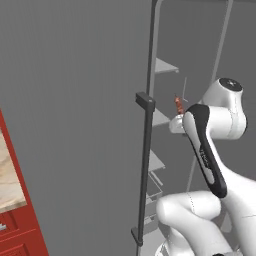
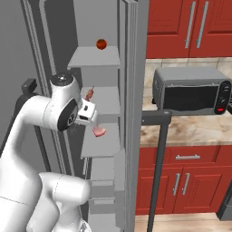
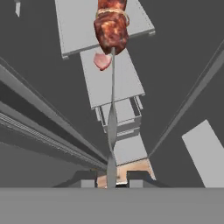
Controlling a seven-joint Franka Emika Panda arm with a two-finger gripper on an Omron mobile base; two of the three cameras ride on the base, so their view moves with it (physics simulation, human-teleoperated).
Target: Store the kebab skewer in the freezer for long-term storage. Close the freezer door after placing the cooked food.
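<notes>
My gripper is shut on the thin metal stick of the kebab skewer, whose reddish-brown meat chunks sit at the far end. The hand reaches into the freezer and holds the skewer upright above the middle grey shelf. From the left, the skewer rises from the gripper between the shelves. The freezer door stands open, edge-on to the right of the shelves, with its dark bar handle sticking out.
A round red fruit lies on the top shelf and a flat pink piece on the shelf below the skewer. Clear bins sit lower down. The plain grey door is open on the left. A toaster oven stands on the counter.
</notes>
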